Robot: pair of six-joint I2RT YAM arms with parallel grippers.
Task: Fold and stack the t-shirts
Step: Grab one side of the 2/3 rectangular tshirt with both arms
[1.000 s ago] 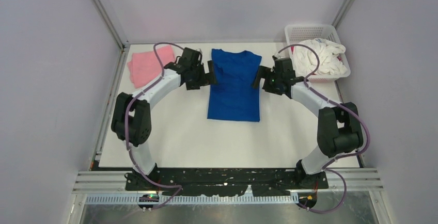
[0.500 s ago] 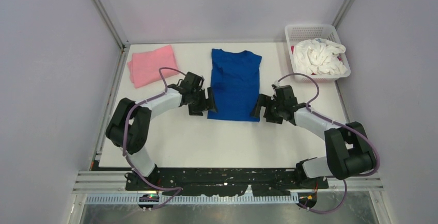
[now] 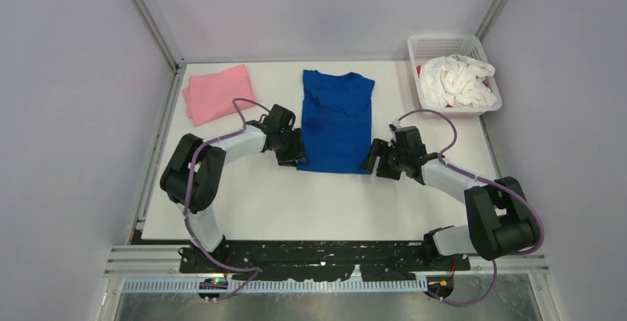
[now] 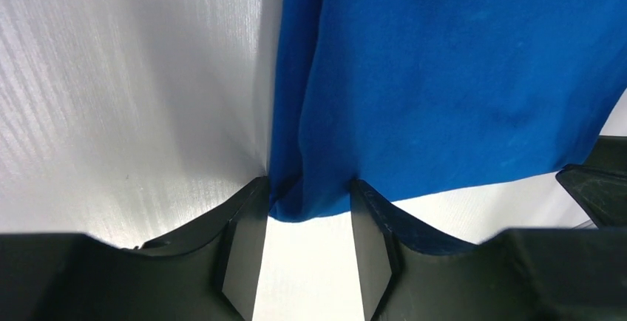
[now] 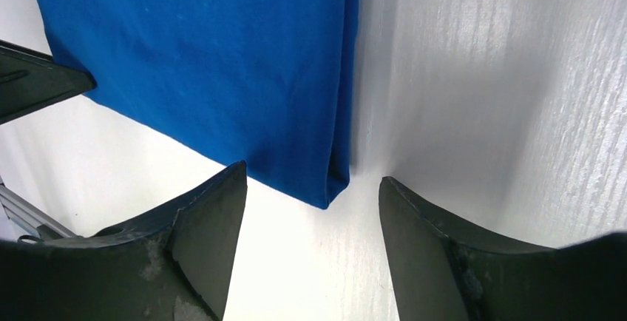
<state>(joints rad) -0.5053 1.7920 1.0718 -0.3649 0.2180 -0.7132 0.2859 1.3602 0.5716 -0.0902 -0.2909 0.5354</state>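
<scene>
The blue shirt [image 3: 336,121] lies flat mid-desk [image 3: 296,203], sleeves folded in. The left gripper [image 4: 307,188] straddles its near left corner with fingers spread, not clamped. The right gripper [image 5: 312,174], also released, brackets the near right corner without touching it. The pink shirt [image 3: 216,93] sits folded at the far left.

The top camera overlooks the white table [image 3: 325,203]. Close wrist cameras face opposite hem corners of the royal blue cloth t-shirt [image 4: 458,77].
</scene>
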